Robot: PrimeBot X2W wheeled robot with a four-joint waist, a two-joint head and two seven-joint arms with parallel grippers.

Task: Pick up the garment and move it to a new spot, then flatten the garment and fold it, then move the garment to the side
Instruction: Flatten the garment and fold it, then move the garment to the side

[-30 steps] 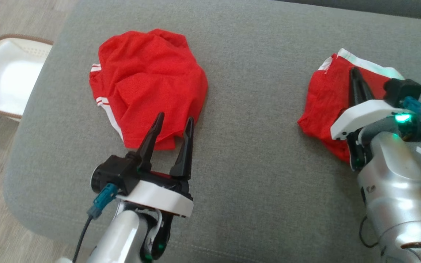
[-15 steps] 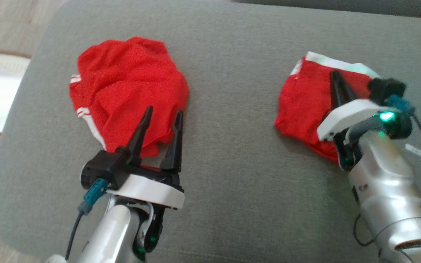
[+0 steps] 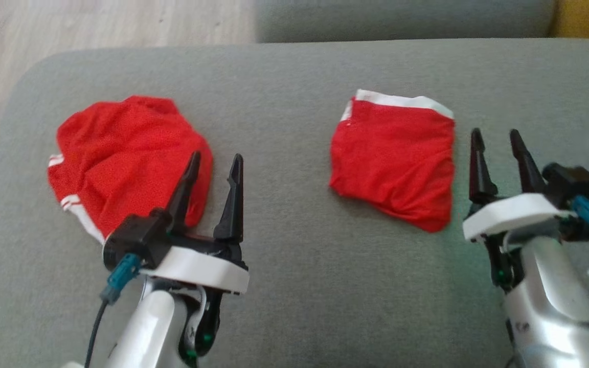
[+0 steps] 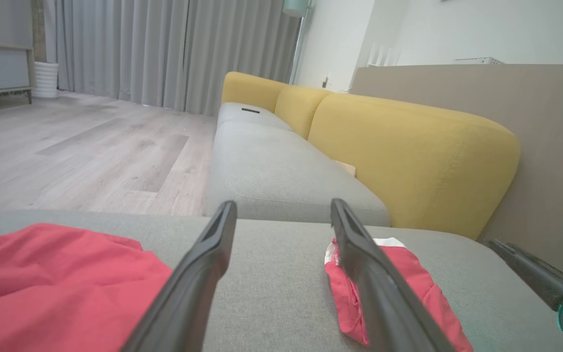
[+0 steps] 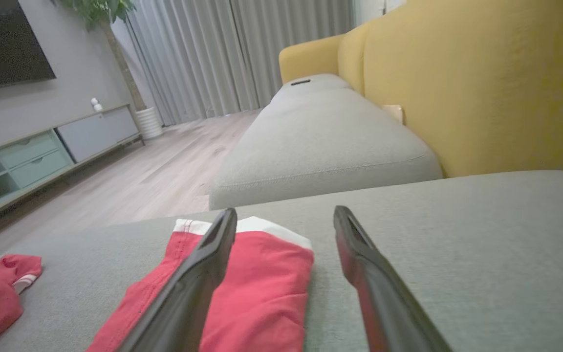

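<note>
Head view: folded garment [image 3: 394, 153] lies on the cushion [image 3: 284, 245] beside the right gripper [image 3: 495, 134], fingers apart, empty; placing looks done. Next, the left gripper [image 3: 217, 156], also apart, should pinch the crumpled garment [image 3: 120, 148].

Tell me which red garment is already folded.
The right-hand red garment, beside the right gripper: flat, squared, white band along its far edge. The left garment lies crumpled.

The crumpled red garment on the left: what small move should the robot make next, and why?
Probably lower the left gripper onto the near right edge of the crumpled garment and close on it. Its jaws stand open right at that edge, and the cloth lies bunched, not flattened. The folded garment lies flat, with the right gripper open beside it.
</note>
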